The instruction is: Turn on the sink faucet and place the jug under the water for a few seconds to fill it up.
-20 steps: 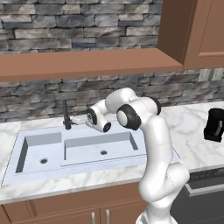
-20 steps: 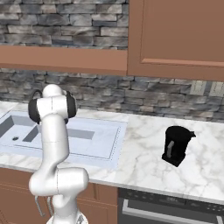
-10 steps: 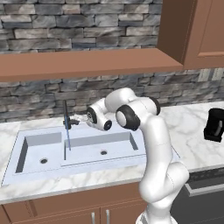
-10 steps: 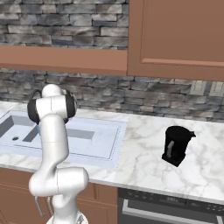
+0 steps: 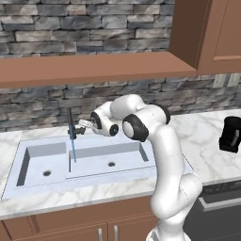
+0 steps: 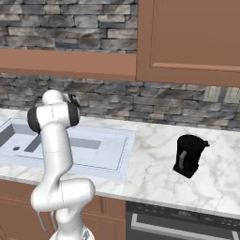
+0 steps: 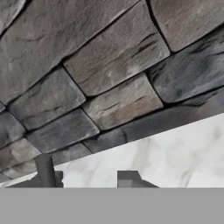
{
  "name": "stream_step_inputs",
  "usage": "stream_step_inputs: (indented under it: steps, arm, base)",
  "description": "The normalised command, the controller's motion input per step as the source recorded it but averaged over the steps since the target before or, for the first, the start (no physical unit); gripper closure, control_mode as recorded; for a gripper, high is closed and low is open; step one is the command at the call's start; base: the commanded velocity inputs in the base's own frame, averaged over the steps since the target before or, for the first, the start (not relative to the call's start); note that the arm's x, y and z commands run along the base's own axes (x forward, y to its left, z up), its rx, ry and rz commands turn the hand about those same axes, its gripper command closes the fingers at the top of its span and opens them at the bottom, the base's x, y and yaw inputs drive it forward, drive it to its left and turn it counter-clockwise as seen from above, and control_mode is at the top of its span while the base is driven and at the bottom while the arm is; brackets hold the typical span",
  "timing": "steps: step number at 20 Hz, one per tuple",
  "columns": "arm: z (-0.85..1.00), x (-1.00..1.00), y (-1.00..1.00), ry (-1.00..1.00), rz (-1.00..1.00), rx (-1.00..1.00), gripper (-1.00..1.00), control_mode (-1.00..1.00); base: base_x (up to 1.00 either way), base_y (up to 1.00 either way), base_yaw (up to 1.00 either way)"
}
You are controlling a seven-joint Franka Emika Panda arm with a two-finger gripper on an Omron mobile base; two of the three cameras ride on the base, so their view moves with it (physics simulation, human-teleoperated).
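White arm bent low and reaching left over the sink (image 5: 141,162), jaws (image 5: 83,125) just beside the sink faucet (image 5: 70,123), their spread unclear, water (image 5: 73,149) running, jug (image 6: 188,155) well apart on the marble surface (image 6: 154,176).

Sink (image 5: 33,181) set in the counter (image 5: 207,155), sink faucet (image 5: 70,123) behind its basins before the stone wall (image 5: 94,21), water (image 5: 73,149) falling into the sink, gripper (image 5: 81,125) just right of the faucet, jug (image 6: 188,155) on the counter well right of the sink
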Motion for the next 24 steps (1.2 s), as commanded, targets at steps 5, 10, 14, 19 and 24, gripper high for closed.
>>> stream_step_inputs:
  steps: [5,10,14,19,24]
  arm:
    - [-0.03,-0.24,-0.21,0.0,-0.04,0.0,-1.0,-1.0]
    - [0.35,-0.69,-0.68,0.0,-0.09,0.0,-1.0,-1.0]
    - [0.64,-0.6,-0.72,0.0,-0.09,0.0,-1.0,-1.0]
    - [0.66,-0.56,-0.73,0.0,-0.09,0.0,-1.0,-1.0]
    - [0.69,-0.69,-0.68,0.0,-0.12,0.0,-1.0,-1.0]
  base:
    - [0.0,0.0,0.0]
    - [0.0,0.0,0.0]
    - [0.0,0.0,0.0]
    - [0.0,0.0,0.0]
    - [0.0,0.0,0.0]
